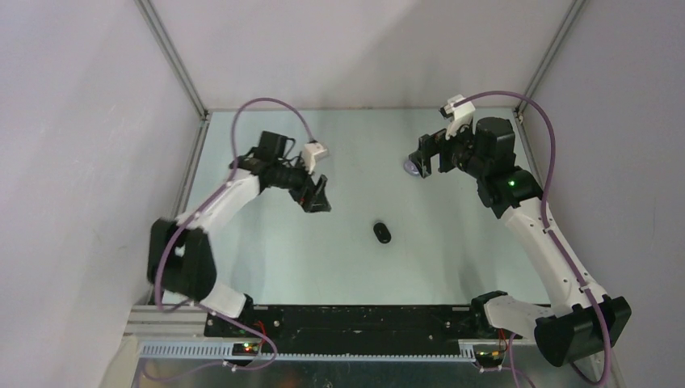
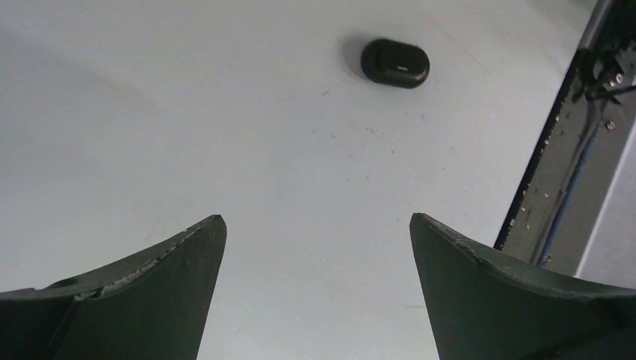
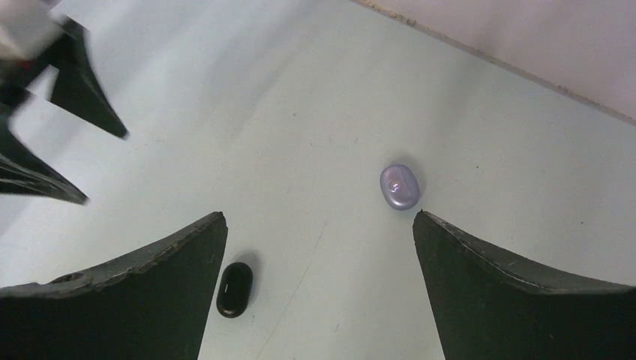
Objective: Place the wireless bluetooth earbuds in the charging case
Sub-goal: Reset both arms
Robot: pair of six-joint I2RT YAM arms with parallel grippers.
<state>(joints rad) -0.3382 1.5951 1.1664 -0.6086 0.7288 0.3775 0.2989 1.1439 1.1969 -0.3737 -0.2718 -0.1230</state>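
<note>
Closed black case (image 2: pixel 395 63), closed purple case (image 3: pixel 398 187), well apart

We're looking into a robotics lab cell: pale table (image 1: pixel 339 267) boxed in by plain white panels (image 1: pixel 81 162) on aluminium posts (image 1: pixel 172 56), left arm (image 1: pixel 230 190) and right arm (image 1: pixel 557 250) bolted by a slotted cable duct (image 1: pixel 347 349).

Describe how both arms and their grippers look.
The left arm and right arm have white links, black joints and a purple cable each. The left gripper and right gripper each have two dark, curved, pointed fingers with scuffed edges. A green light glows on the right arm.
</note>
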